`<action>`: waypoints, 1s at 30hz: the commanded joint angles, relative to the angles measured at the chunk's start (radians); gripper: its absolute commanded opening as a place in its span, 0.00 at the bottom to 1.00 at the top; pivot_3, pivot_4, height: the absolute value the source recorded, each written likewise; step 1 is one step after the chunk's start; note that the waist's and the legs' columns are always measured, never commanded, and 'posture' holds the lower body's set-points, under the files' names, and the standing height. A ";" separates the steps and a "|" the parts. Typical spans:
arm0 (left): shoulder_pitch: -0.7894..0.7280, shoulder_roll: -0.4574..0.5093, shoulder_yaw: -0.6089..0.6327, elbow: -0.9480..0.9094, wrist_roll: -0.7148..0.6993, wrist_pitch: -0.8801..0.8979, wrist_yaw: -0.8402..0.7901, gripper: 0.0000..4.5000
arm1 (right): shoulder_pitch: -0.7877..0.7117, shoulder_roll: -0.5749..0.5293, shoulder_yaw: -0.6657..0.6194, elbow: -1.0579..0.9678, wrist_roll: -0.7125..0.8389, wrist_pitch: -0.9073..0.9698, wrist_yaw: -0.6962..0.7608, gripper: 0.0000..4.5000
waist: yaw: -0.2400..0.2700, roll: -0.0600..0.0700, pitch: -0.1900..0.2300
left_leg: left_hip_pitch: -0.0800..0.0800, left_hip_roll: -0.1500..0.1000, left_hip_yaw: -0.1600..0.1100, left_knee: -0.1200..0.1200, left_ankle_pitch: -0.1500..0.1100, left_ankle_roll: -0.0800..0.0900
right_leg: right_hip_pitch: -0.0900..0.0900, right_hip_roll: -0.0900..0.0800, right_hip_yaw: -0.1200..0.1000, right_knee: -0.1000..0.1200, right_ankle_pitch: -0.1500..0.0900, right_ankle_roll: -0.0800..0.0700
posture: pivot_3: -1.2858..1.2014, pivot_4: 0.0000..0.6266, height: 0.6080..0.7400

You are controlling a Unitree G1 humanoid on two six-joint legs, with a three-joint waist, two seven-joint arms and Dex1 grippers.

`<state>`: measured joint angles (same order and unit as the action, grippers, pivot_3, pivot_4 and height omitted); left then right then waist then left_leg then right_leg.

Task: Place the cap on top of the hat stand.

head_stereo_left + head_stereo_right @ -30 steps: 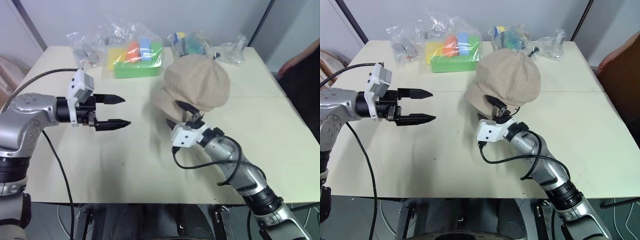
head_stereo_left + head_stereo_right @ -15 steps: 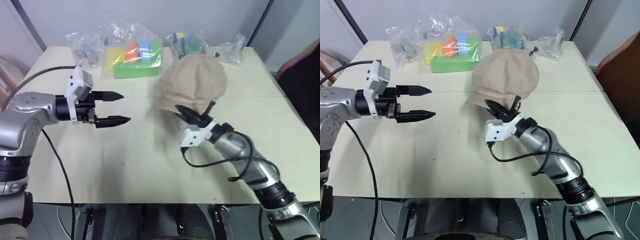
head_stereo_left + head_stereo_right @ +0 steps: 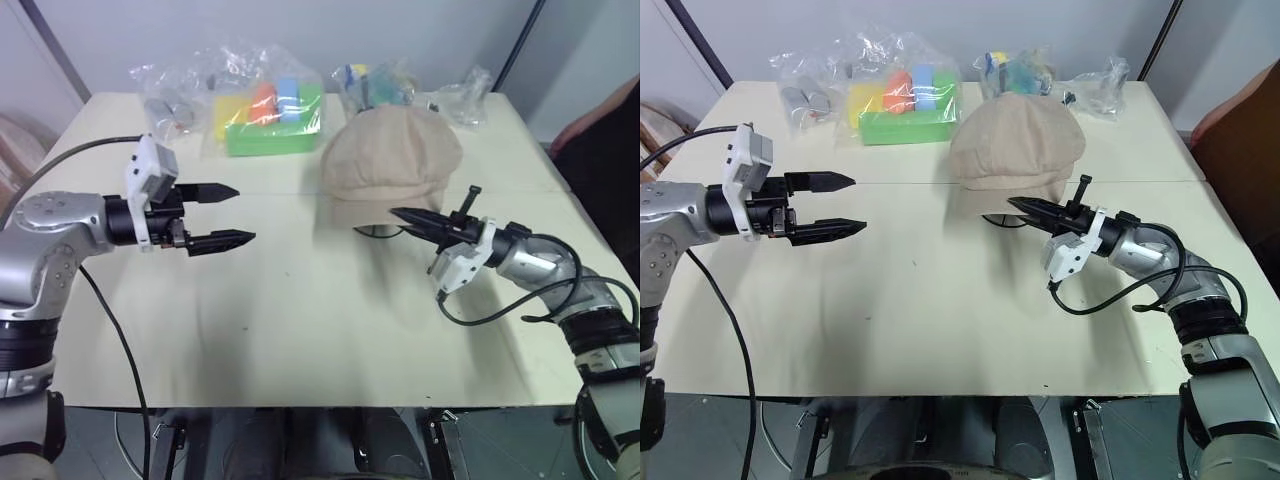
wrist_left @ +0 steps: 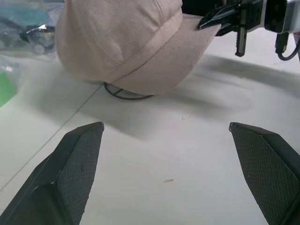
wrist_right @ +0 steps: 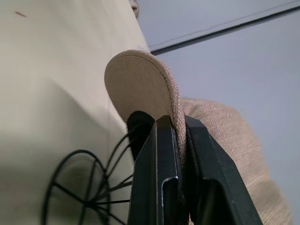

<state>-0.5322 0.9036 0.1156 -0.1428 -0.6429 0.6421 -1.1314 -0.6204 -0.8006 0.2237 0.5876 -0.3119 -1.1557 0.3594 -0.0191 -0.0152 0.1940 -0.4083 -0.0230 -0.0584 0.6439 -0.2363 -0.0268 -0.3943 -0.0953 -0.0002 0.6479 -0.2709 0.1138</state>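
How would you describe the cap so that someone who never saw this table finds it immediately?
On the pale table, look at the middle of the far half, in front of the clear plastic bags. The cap sits over a black wire hat stand, its brim pinched by the right gripper. It is the only beige fabric thing there.

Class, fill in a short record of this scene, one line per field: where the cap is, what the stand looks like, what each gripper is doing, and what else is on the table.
cap: beige cap sits over the hat stand
hat stand: black wire, ring base showing under the cap
right gripper: right gripper shut on the cap's brim
left gripper: left gripper open, holding nothing, apart from the cap
table: cream tabletop
other items: clear bags of coloured items at the far edge
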 commanded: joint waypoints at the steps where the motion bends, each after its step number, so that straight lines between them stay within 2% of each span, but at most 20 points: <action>1: -0.003 0.016 0.051 -0.037 -0.013 -0.004 0.008 1.00 | -0.037 0.011 -0.012 0.124 -0.012 -0.039 -0.020 0.01 | -0.001 0.000 0.000 | 0.000 0.000 0.000 0.000 0.000 0.000 | 0.000 0.000 0.000 0.000 0.000 0.000 | 0.52 0.24 1.00; 6: -0.007 0.016 0.052 -0.044 -0.010 0.000 0.012 1.00 | -0.053 0.018 -0.026 0.211 -0.034 -0.042 -0.051 0.01 | 0.001 0.000 0.000 | 0.000 0.000 0.000 0.000 0.000 0.000 | 0.000 0.000 0.000 0.000 0.000 0.000 | 0.52 0.24 1.00; 10: -0.043 0.014 0.033 -0.009 0.003 -0.011 -0.002 1.00 | -0.023 0.010 -0.047 0.196 0.006 0.006 -0.048 0.33 | 0.004 0.000 0.000 | 0.000 -0.001 0.000 0.000 0.000 -0.001 | 0.001 0.000 0.000 0.000 0.000 0.000 | 0.52 0.24 1.00; 13: -0.076 0.007 0.010 0.023 0.016 -0.024 -0.024 1.00 | 0.059 -0.024 -0.083 0.098 0.036 0.076 -0.038 0.69 | 0.003 0.000 0.000 | 0.000 -0.001 0.000 0.000 0.000 -0.001 | 0.000 0.000 0.000 0.000 0.000 0.000 | 0.52 0.24 1.00; 16: -0.115 -0.003 -0.013 0.068 0.035 -0.039 -0.048 1.00 | 0.196 -0.086 -0.139 -0.068 0.070 0.174 -0.013 0.99 | 0.007 0.001 0.000 | 0.000 -0.002 0.000 0.000 0.000 -0.001 | 0.000 0.000 0.000 0.000 0.000 0.000 | 0.52 0.24 1.00; 18: -0.137 -0.009 -0.028 0.097 0.048 -0.051 -0.063 1.00 | 0.275 -0.116 -0.176 -0.179 0.104 0.253 0.010 0.99 | 0.005 0.001 0.000 | 0.000 -0.002 0.000 0.000 0.000 0.000 | 0.000 0.000 0.000 0.000 0.000 0.000 | 0.52 0.24 1.00; 21: -0.164 -0.015 -0.045 0.130 0.062 -0.067 -0.090 1.00 | 0.449 -0.188 -0.259 -0.424 0.285 0.497 0.124 0.99 | 0.003 0.001 0.001 | 0.000 -0.001 0.000 0.000 0.000 0.000 | 0.000 0.000 0.000 0.000 0.000 0.000 | 0.52 0.24 1.00; 24: -0.189 -0.019 -0.059 0.161 0.073 -0.079 -0.120 1.00 | 0.608 -0.296 -0.406 -0.693 0.642 0.902 0.285 0.99 | 0.003 0.004 0.002 | 0.000 0.001 0.000 0.000 0.000 0.000 | 0.000 0.000 0.001 0.000 0.000 0.000 | 0.52 0.24 1.00; 25: -0.198 -0.022 -0.063 0.170 0.076 -0.081 -0.125 1.00 | 0.627 -0.325 -0.457 -0.747 0.758 1.034 0.325 0.99 | 0.002 0.004 0.002 | 0.000 0.001 0.000 0.001 0.000 0.000 | 0.001 0.000 0.001 0.000 0.000 0.000 | 0.52 0.24 1.00; 27: -0.218 -0.029 -0.062 0.197 0.077 -0.079 -0.135 1.00 | 0.611 -0.419 -0.616 -0.783 1.106 1.369 0.462 0.99 | 0.001 0.004 0.003 | 0.000 0.002 0.001 0.002 0.000 0.000 | 0.001 0.000 0.001 0.000 0.000 0.000 | 0.52 0.24 1.00; 28: -0.226 -0.030 -0.061 0.208 0.077 -0.079 -0.139 1.00 | 0.601 -0.447 -0.673 -0.777 1.202 1.469 0.524 0.99 | 0.004 0.004 0.003 | 0.000 0.002 0.001 0.002 0.000 0.000 | 0.002 0.000 0.001 0.000 0.000 0.000 | 0.52 0.24 1.00; 30: -0.234 -0.030 -0.057 0.220 0.078 -0.081 -0.147 1.00 | 0.578 -0.502 -0.722 -0.739 1.265 1.604 0.620 0.99 | 0.007 0.003 0.003 | 0.001 0.003 0.000 0.002 0.000 0.001 | 0.002 0.000 0.000 -0.001 -0.001 -0.002 | 0.52 0.24 1.00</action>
<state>-0.7421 0.8646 0.0421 0.0791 -0.5705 0.5765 -1.2682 -0.0310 -1.2808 -0.4397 -0.1497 0.8495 0.3295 0.9007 -0.0116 -0.0117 0.1967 -0.4077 -0.0202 -0.0587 0.6460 -0.2367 -0.0261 -0.3916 -0.0956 -0.0005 0.6468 -0.2723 0.1105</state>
